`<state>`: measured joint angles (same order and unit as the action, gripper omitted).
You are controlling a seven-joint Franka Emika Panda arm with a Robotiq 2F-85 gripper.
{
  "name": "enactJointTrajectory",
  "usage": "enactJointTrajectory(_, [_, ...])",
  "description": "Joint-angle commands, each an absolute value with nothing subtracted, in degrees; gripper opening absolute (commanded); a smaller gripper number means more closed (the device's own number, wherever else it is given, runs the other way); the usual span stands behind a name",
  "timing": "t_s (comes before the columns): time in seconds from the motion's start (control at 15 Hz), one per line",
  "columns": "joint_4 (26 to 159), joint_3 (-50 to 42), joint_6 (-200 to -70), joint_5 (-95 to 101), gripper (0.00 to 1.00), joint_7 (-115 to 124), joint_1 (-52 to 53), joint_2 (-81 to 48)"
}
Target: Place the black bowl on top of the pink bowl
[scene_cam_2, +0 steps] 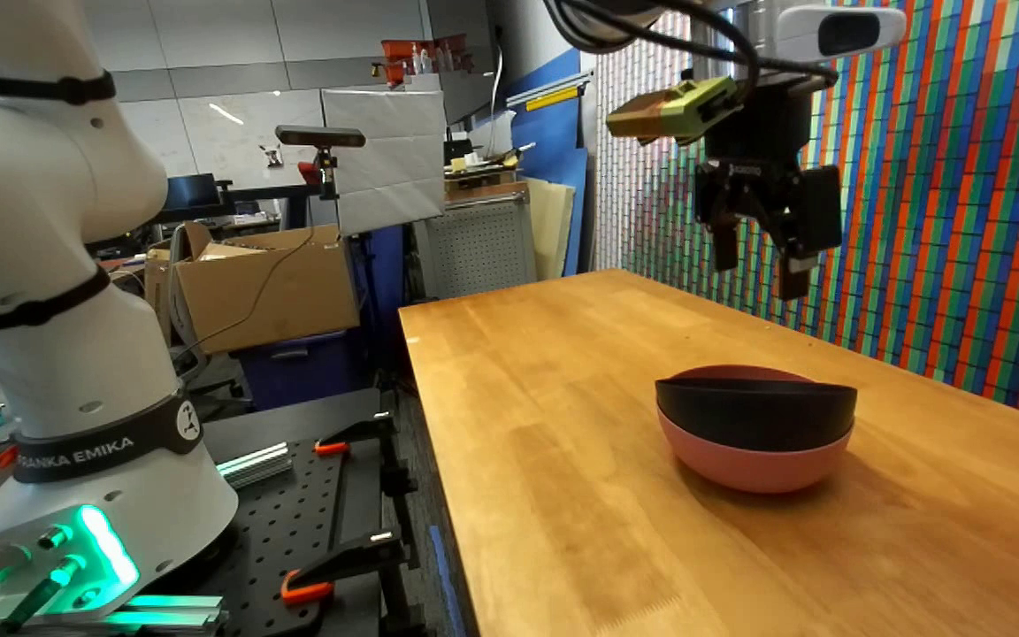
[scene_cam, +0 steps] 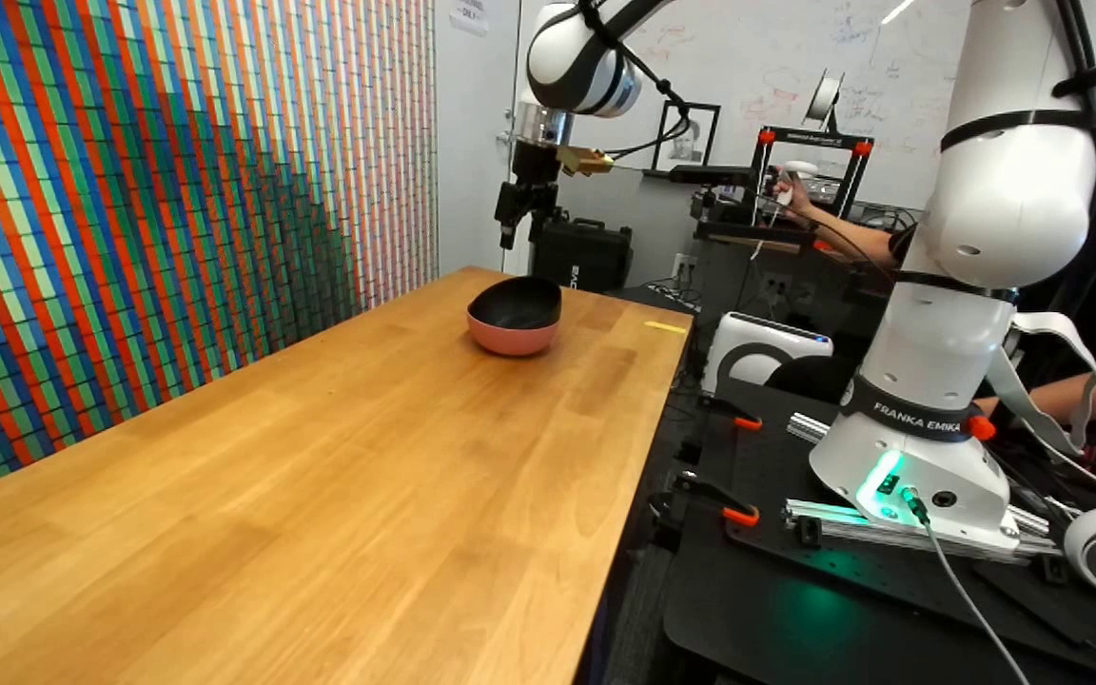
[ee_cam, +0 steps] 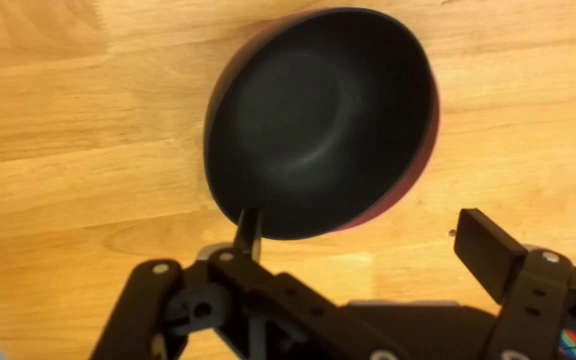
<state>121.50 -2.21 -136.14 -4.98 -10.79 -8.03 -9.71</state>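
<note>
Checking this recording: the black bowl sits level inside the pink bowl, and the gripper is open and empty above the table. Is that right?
Not quite: the black bowl isn't level. Both exterior views show it tilted inside the pink bowl, one side higher. The gripper is indeed open and empty above the table.

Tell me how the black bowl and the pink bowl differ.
The black bowl is black inside and out, while the pink bowl is salmon pink outside. The black bowl rests tilted, partly inside the pink bowl; the pink bowl stands upright on the table. Both are round, with no pattern to be seen.
</note>
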Motion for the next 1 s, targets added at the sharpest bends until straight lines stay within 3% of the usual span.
enactJointTrajectory(0.0, [113.9, -1.7, -124.7, -6.3, 1.00, -13.9, -7.2, -9.6])
enactJointTrajectory(0.73, [98.5, -1.6, -106.0, 1.6, 1.00, -11.3, -3.4, -11.8])
enactJointTrajectory(0.8, [102.6, -1.7, -110.7, 0.9, 1.00, -11.8, -3.6, -10.0])
enactJointTrajectory(0.93, [101.4, -1.7, -108.5, 0.9, 1.00, -11.8, -3.5, -10.4])
